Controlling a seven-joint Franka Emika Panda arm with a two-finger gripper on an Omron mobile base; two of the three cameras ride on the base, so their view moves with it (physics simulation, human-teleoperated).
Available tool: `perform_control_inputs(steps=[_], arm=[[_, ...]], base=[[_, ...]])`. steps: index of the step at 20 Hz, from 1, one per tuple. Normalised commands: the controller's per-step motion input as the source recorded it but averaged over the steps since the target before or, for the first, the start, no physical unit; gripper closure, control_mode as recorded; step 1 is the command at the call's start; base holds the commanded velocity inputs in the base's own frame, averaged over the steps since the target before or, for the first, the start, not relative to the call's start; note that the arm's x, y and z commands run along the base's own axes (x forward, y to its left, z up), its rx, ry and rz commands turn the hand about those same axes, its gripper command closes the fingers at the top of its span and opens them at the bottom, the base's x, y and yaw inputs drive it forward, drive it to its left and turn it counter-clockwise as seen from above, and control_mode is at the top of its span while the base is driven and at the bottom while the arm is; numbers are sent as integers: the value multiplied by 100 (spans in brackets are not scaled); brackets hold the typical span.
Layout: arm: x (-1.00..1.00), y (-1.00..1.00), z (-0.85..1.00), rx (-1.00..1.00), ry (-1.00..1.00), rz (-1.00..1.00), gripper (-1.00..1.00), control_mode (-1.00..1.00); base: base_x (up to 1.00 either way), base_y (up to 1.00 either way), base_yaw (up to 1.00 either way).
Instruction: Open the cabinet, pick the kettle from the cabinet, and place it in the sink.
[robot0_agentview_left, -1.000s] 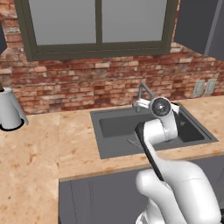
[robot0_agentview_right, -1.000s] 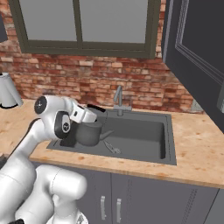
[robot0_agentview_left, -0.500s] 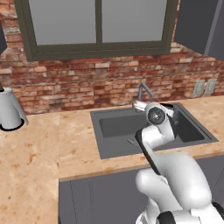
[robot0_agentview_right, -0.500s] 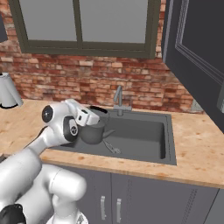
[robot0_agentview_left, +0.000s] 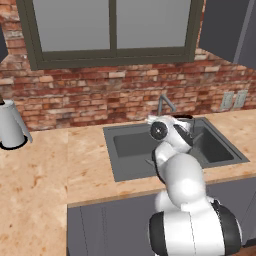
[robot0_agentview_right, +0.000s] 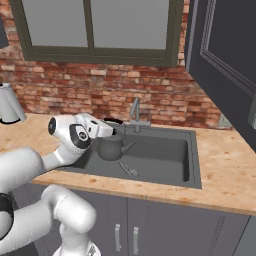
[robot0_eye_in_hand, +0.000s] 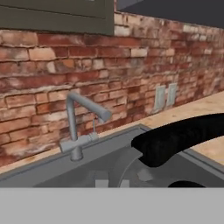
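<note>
Gripper: jaws closed on the black arched handle of the kettle, which hangs upright over the left part of the sink, low within the basin and near the faucet. Step in hand, by judgement: placement, with the cabinet door already standing open; next move calls for lowering the kettle to the basin floor, then releasing. Kettle spout points right in the right base view, toward the basin's middle; long axis vertical, handle uppermost.

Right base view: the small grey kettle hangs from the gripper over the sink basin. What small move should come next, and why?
Probably lower it a little further. The squat grey kettle with the black arched handle hangs from the shut gripper over the dark grey rectangular sink; whether it touches the sink floor I cannot tell, so releasing looks premature.
</note>
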Motion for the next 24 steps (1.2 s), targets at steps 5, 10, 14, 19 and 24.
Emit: perform_control_inputs(steps=[5, 10, 14, 19, 24], arm=[[34, 3, -10, -10, 15, -25, 100, -100], [26, 0, -20, -1, 5, -18, 100, -100], [28, -10, -18, 0, 0, -11, 100, -100], [25, -17, -20, -1, 0, -7, 100, -100], [28, -17, -17, -2, 0, -11, 100, -100]], base=[[0, 0, 0], [0, 0, 0], [0, 0, 0], [0, 0, 0], [0, 0, 0]])
